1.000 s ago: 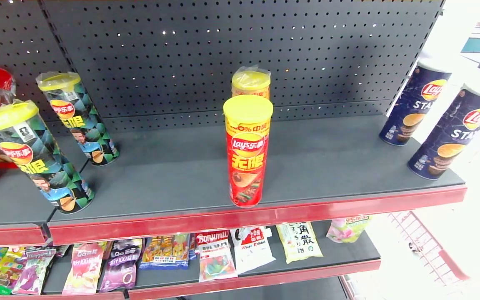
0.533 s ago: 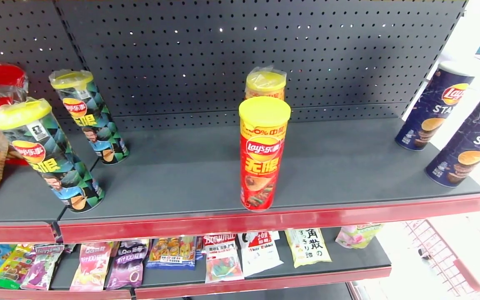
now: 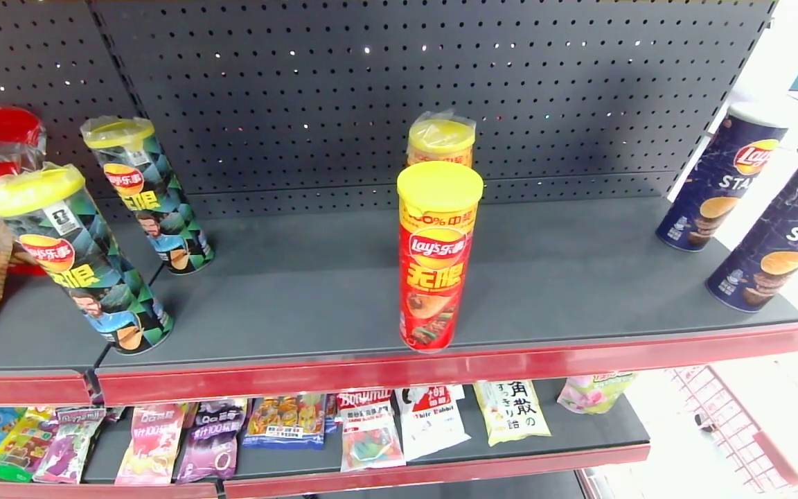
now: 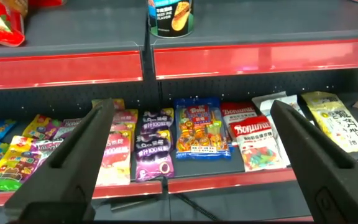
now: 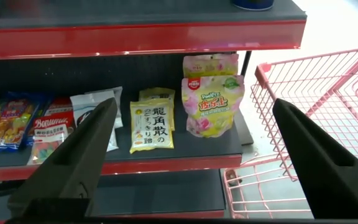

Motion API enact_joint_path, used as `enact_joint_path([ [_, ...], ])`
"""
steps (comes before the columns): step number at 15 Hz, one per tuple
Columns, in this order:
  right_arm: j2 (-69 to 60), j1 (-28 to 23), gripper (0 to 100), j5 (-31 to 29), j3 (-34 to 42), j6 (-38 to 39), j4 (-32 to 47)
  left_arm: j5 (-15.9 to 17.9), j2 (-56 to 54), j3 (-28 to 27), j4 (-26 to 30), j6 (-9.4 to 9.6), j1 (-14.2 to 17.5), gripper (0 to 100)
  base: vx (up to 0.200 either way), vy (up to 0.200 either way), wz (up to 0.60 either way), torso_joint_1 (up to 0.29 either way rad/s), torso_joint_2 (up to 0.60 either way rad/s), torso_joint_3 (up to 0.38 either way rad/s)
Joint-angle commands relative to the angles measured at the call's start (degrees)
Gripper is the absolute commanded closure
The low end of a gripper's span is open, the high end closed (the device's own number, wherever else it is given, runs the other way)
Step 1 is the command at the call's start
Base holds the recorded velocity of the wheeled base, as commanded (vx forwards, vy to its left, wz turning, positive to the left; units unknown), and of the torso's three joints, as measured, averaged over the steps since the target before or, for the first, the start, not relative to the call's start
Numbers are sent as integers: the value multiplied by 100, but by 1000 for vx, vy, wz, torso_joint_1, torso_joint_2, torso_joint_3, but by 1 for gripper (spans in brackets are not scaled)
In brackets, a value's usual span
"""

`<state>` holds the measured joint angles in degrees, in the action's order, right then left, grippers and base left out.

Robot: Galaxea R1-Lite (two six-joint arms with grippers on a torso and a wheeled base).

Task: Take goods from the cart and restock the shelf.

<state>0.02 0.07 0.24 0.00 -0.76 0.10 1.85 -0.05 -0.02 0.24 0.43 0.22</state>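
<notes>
The upper shelf is a grey board with a red front lip. On it a red chip can with a yellow lid stands at the front middle, with a wrapped second can behind it. My left gripper is open in front of the lower shelf's candy bags, nothing between its fingers. My right gripper is also open and holds nothing, facing the lower shelf's right end, beside the pink wire cart.
Two green-black cans stand at the upper shelf's left, two navy cans at its right end. Bare board lies either side of the red can. Snack bags line the lower shelf. The cart is low at the right.
The head camera shifted slightly, so the whole picture slid right. The cans and bags themselves have not moved.
</notes>
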Motion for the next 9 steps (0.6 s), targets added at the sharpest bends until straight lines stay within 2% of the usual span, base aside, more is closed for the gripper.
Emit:
enact_joint_path([
  [1, 6, 1, 0, 2, 0, -4, -1, -1, 5, 2, 2, 1, 4, 0, 0, 0, 0, 0, 0, 0],
  [9, 6, 1, 0, 11, 0, 14, -1, -1, 5, 2, 2, 1, 4, 0, 0, 0, 0, 0, 0, 0],
])
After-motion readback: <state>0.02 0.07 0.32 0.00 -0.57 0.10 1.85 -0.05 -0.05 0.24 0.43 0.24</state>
